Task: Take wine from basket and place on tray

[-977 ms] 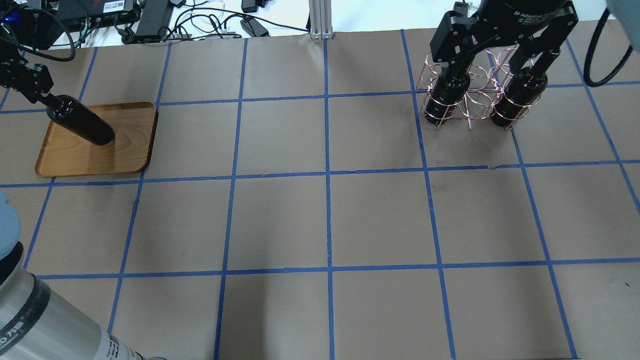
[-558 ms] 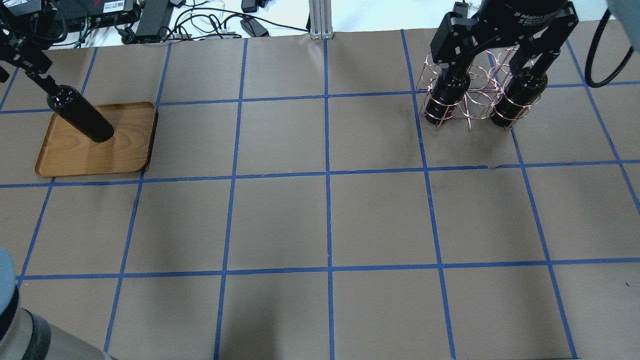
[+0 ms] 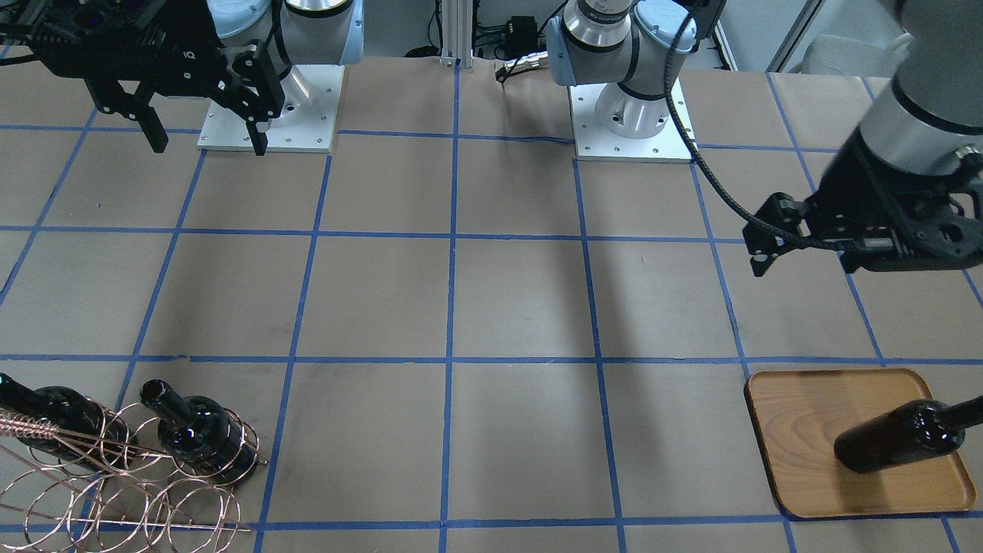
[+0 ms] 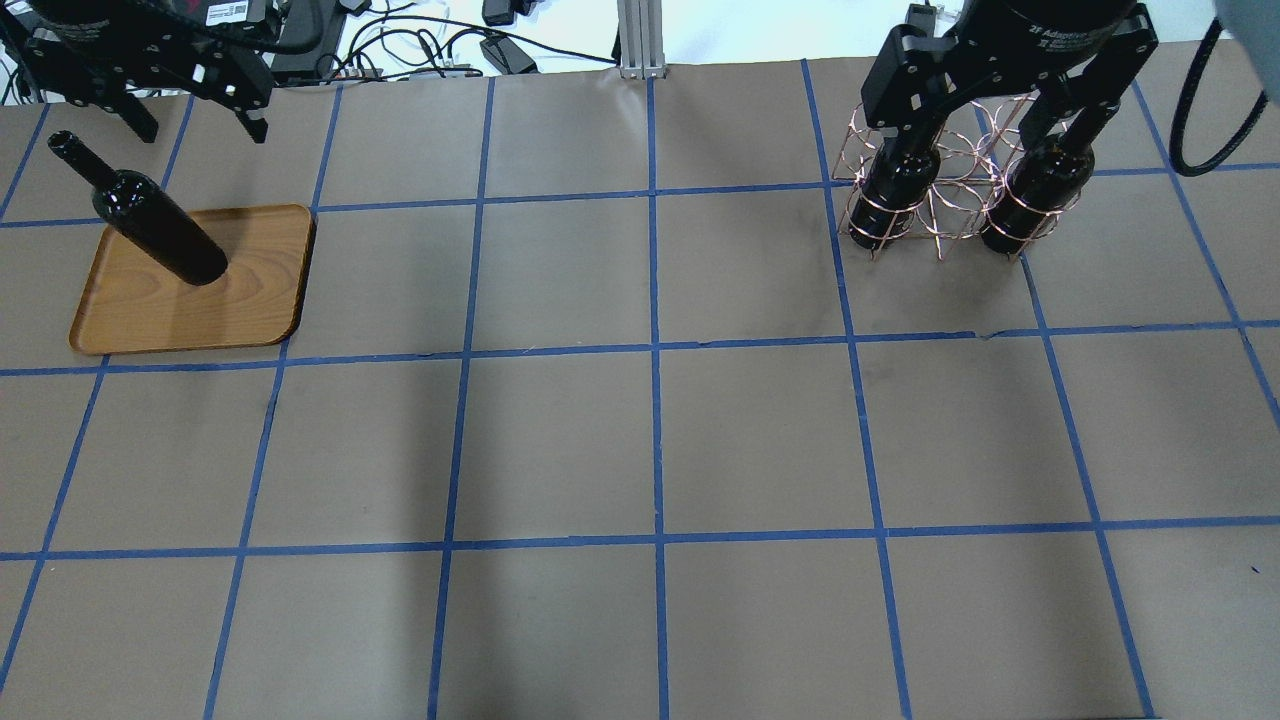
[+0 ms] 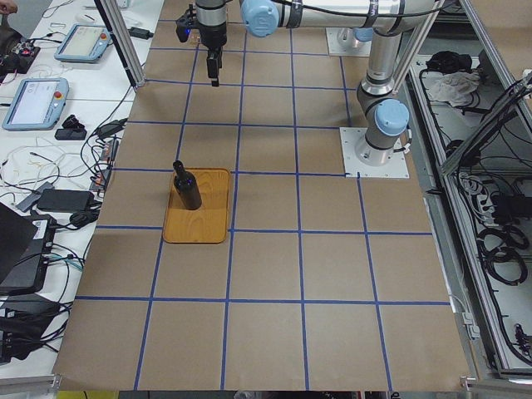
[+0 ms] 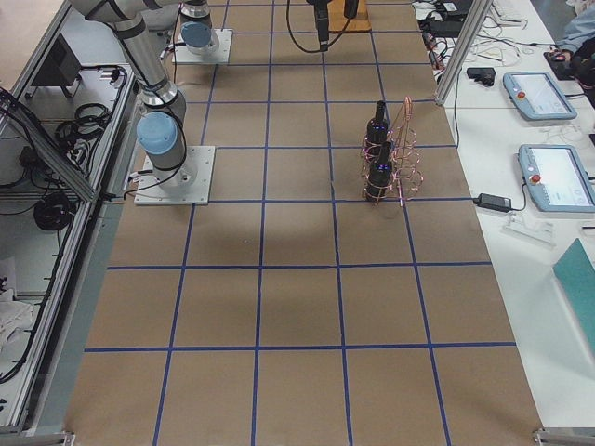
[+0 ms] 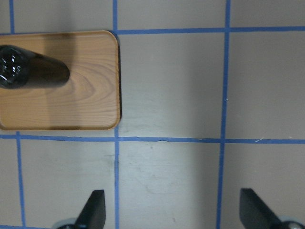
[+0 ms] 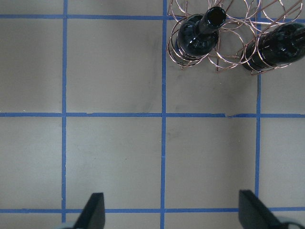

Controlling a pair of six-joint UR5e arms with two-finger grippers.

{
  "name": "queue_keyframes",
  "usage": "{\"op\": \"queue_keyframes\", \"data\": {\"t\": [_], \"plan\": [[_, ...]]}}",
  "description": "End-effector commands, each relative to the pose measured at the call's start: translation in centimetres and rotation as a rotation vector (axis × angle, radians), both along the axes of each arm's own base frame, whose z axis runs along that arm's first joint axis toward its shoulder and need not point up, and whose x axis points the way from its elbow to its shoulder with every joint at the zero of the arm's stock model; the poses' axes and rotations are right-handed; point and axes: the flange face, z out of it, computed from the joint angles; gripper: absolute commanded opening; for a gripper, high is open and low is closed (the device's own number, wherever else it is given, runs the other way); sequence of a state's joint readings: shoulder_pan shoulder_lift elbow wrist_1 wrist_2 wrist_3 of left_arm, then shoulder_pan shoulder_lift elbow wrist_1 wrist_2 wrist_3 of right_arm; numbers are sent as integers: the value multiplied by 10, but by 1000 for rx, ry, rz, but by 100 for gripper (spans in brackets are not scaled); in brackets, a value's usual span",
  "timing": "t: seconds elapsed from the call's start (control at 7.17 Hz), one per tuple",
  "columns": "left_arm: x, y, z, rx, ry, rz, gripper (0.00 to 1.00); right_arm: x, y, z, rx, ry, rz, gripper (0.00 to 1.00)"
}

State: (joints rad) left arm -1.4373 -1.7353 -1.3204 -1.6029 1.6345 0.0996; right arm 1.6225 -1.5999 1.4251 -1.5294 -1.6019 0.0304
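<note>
1. Your left tool (image 7: 174,213): spread wide, nothing held. Its dark fingertips (image 7: 95,210) hang high over the bench, off the tray's corner and well apart from the bottle.

2. Your right tool (image 8: 174,213): also spread wide, nothing held. It is raised over the bench on the robot's side of the basket and touches no wire.

3. The wine (image 4: 160,225): glossy black glass with a slim neck and no label. It stands upright on the tray, base inside the rim, free of both tools.

4. The tray (image 4: 250,310): flat light-brown wood with visible grain, rounded corners and a low raised rim. You will find it near the bench's left end, its edges running just beside the tape lines of one grid square.

5. The basket (image 4: 945,205): rose-gold wire bent into many round rings, set toward the far right of the bench. Two other bottles (image 4: 895,190) stand upright in its rings, apart from each other, one toward each end.

6. The bench (image 4: 560,440): matt brown paper, marked into squares by blue tape (image 4: 658,440). Tray and basket sit well apart, and several squares of paper between them give you room to travel.

7. Far edge: an aluminium post (image 4: 640,40) rises at the middle. Black cables (image 4: 420,45) lie on the white surface beyond it.
</note>
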Motion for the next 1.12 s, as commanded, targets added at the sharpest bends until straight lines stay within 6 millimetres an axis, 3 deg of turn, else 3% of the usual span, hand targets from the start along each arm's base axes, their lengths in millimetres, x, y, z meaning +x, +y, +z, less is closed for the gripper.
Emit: {"op": "queue_keyframes", "data": {"t": [0.0, 0.28, 0.56, 0.98], "plan": [[-37, 33, -6, 6, 53, 37, 100, 0, 0, 0, 0, 1, 2, 100], [-43, 54, 0, -6, 80, 25, 100, -1, 0, 0, 0, 1, 0, 100], [-58, 63, -1, -2, 136, -3, 100, 0, 0, -1, 1, 1, 2, 100], [-59, 65, 0, 0, 127, -6, 100, 0, 1, 0, 0, 1, 2, 100]]}}
